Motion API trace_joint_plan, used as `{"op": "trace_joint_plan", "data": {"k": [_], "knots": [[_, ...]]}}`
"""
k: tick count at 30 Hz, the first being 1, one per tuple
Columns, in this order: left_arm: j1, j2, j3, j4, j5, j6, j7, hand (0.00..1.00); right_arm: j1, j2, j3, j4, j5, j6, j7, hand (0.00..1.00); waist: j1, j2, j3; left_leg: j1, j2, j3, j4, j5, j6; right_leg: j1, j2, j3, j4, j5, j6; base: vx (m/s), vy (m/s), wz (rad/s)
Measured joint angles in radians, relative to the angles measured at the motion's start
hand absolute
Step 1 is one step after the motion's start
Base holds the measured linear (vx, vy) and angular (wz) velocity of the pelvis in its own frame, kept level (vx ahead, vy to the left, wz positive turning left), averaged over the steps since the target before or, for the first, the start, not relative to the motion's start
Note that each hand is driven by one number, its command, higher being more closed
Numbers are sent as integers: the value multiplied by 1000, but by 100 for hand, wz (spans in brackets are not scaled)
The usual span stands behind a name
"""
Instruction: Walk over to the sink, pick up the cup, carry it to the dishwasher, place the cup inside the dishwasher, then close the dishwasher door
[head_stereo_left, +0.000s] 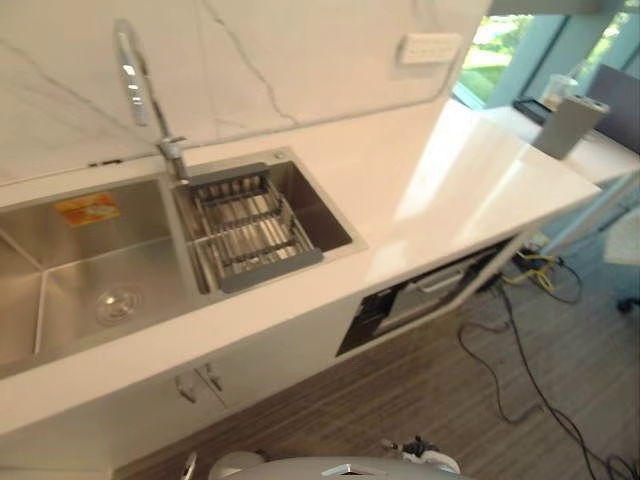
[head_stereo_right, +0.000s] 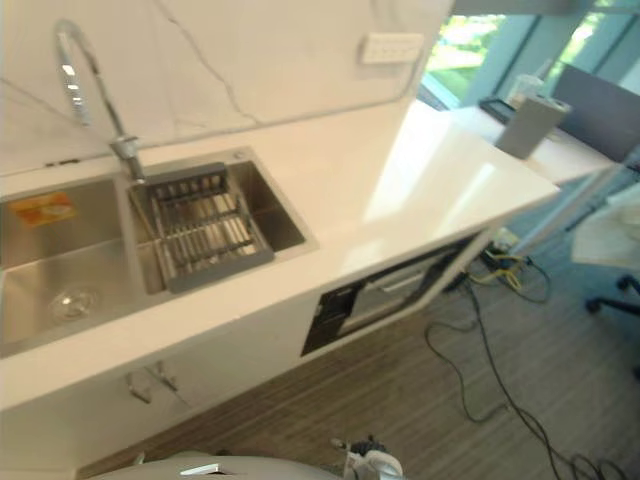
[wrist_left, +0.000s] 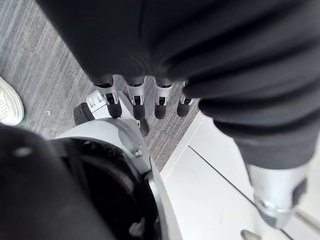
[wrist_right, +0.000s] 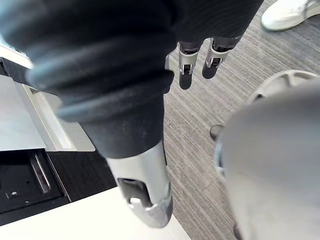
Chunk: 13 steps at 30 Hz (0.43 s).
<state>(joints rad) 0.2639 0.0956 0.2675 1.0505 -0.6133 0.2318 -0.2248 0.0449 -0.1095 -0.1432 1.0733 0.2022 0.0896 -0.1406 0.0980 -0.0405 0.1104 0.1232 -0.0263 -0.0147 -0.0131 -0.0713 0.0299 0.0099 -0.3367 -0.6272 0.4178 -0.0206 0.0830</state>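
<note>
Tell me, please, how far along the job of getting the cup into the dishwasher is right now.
Done: the walk looks about finished, since the sink lies just below the head camera. In hand: nothing; the left hand and the right hand hang low with straight fingers, both empty. Left: picking up the cup, carrying it to the dishwasher under the counter, placing it inside and closing the door.
</note>
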Motion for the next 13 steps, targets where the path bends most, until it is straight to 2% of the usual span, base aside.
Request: {"op": "trace_joint_plan", "data": {"k": [1,2,3,4,5,6,7,8,9,12,13], "knots": [[0,7,-9,-4,7,-1,2,0,0,-6,-14,3,17,0,1,0,-16,3,10,4,-2,-36,12,22,11,-38,-11,113,108,21,-29,50,76,105],[-9,17,-15,-12,7,0,5,0,7,3,-24,5,32,1,3,0,-20,9,12,12,1,-80,12,29,22,-57,21,217,110,-55,-8,48,34,105],[-13,23,-15,-14,7,1,6,0,12,10,-26,6,39,0,5,0,-22,3,11,9,6,-104,14,28,20,-55,49,259,77,-93,-7,43,-46,117],[-33,29,-16,-14,9,4,12,0,22,22,-38,7,50,-15,8,0,-36,-8,15,-9,8,-161,20,26,12,-46,108,329,-4,-130,-9,60,-119,121],[-45,41,-16,-10,9,17,13,0,23,26,-61,14,70,-25,8,0,-46,-9,18,-23,7,-196,26,23,5,-53,149,383,-60,-137,-12,46,-105,114],[-48,44,-16,-10,9,27,8,0,27,26,-72,19,95,-30,7,0,-48,-9,19,-26,3,-205,27,24,0,-54,162,404,-79,-133,-14,61,-163,82],[-51,47,-15,-10,8,34,5,0,33,28,-81,39,155,-44,6,0,-56,-21,22,-28,-10,-198,30,18,-12,-44,165,416,-123,-85,-23,70,-184,55],[-50,48,-11,-6,6,34,4,0,39,37,-102,48,197,-46,6,0,-59,-34,25,-26,-21,-161,34,11,-25,-21,147,410,-157,-81,19,95,-218,37],[-50,40,-2,-6,-4,33,3,0,38,39,-125,45,214,-48,7,0,-56,-25,25,-26,-7,-147,39,10,-41,-3,162,406,-192,-83,15,81,-170,5],[-44,10,14,4,-21,34,3,0,29,19,-154,43,223,-64,5,0,-59,27,40,-32,34,-132,39,8,-62,31,215,400,-295,-46,1,85,-131,-12],[-44,9,14,8,-21,35,3,0,29,18,-154,43,223,-64,4,0,-59,33,37,-31,41,-124,37,7,-65,38,223,399,-310,-41,-1,67,-61,-5]]}}
